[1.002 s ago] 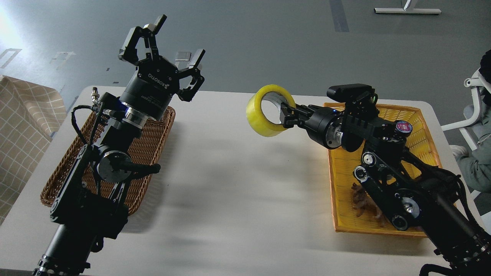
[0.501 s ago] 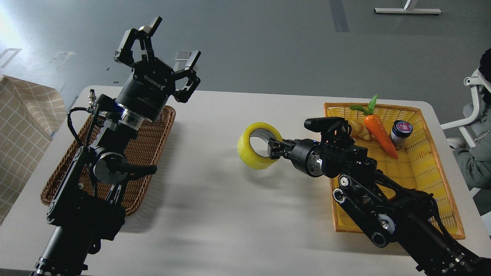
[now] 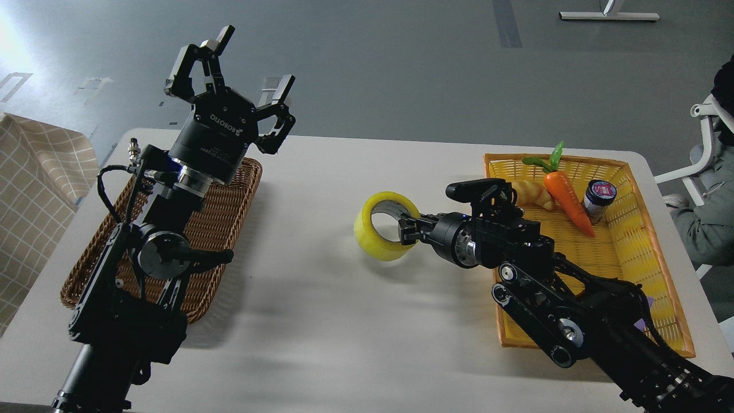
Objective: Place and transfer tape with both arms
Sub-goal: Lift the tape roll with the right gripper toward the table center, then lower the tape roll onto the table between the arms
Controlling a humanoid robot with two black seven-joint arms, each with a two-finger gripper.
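The tape [image 3: 379, 229], a yellow translucent roll with a pale inner core, stands on edge low over the middle of the white table [image 3: 321, 321]. My right gripper [image 3: 405, 230] is shut on the roll's right wall, one finger inside the core. My right arm reaches in from the lower right across the yellow basket. My left gripper [image 3: 229, 63] is open and empty, raised high above the far end of the brown wicker basket [image 3: 229, 229] on the left.
The yellow basket [image 3: 642, 252] on the right holds a toy carrot [image 3: 565, 198], a small dark jar [image 3: 598, 198] and a yellowish item [image 3: 530, 194]. A checked cloth [image 3: 34, 189] lies at the far left. A seated person [image 3: 714, 229] is at the right edge.
My right arm has swung down and left, bringing the tape from a little higher to just above the table's middle and uncovering the carrot and jar. My left gripper has shifted slightly left.
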